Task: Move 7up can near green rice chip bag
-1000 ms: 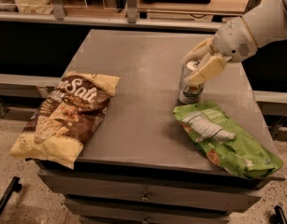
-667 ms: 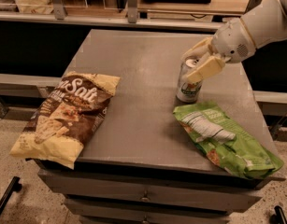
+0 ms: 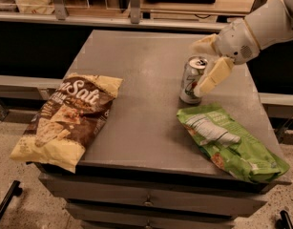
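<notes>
On the near right of the grey metal table (image 3: 136, 80) lay the crinkled lime-green rice chip bag (image 3: 232, 144), its long axis running towards the near-right corner. Just beyond its far-left end stood the small silver aluminium 7up can (image 3: 190, 82), upright. The cream two-finger gripper (image 3: 199, 67), entering from the far right, was open beside the can.

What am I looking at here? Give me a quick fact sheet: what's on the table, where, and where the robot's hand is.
surface: grey table
drink: 7up can, upright, on the table's right half
snack, right: green rice chip bag, lying flat just in front of the can
snack, left: brown-and-cream bag, overhanging the left front corner
gripper: open beside the can, reaching in from the right
</notes>
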